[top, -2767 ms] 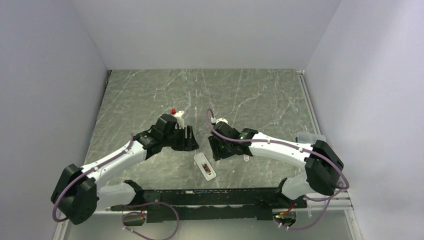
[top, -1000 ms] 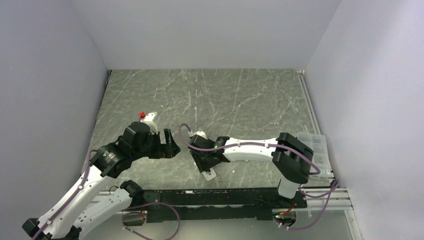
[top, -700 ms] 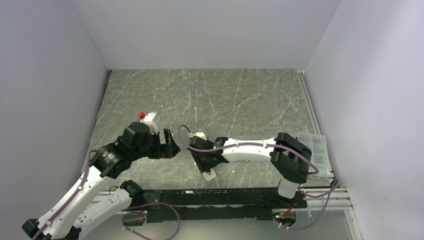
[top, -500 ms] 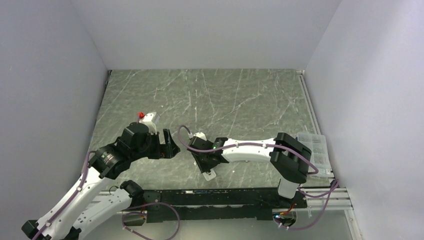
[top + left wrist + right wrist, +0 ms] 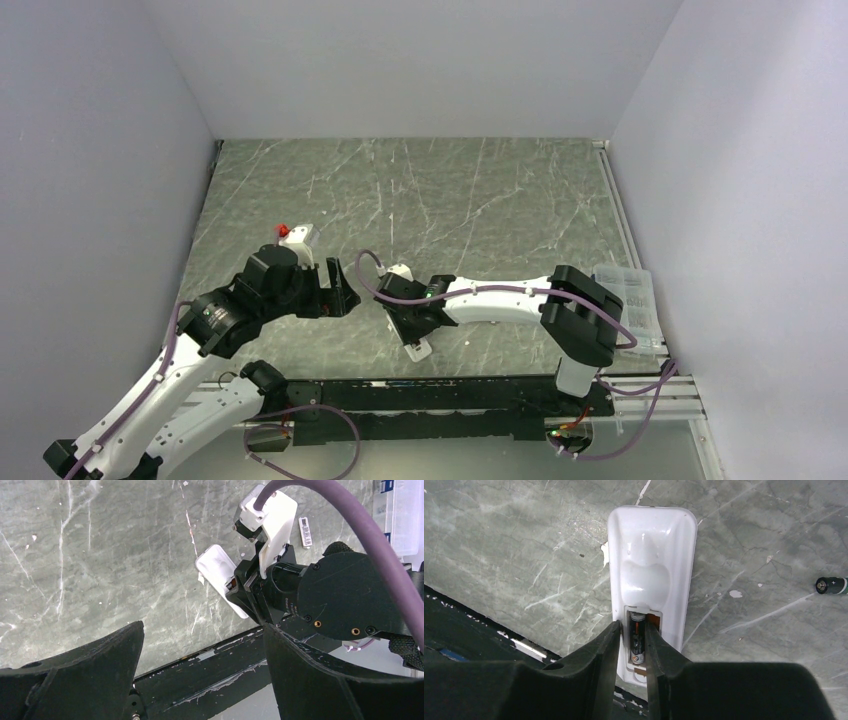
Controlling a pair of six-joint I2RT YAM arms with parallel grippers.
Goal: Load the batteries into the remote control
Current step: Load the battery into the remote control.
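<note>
Straddling one battery (image 5: pixel 637 642) in the remote (image 5: pixel 651 575) recess, right tool (image 5: pixel 632 625) stands narrow (clamped or not, cannot tell); second battery (image 5: pixel 831 585) at three o'clock; left tool (image 5: pixel 202 626) agape, empty.

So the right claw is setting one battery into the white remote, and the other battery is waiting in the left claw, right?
Not quite. The other battery lies loose on the table beside the remote, as the right wrist view shows; the left gripper is open and empty. The rest holds.
</note>
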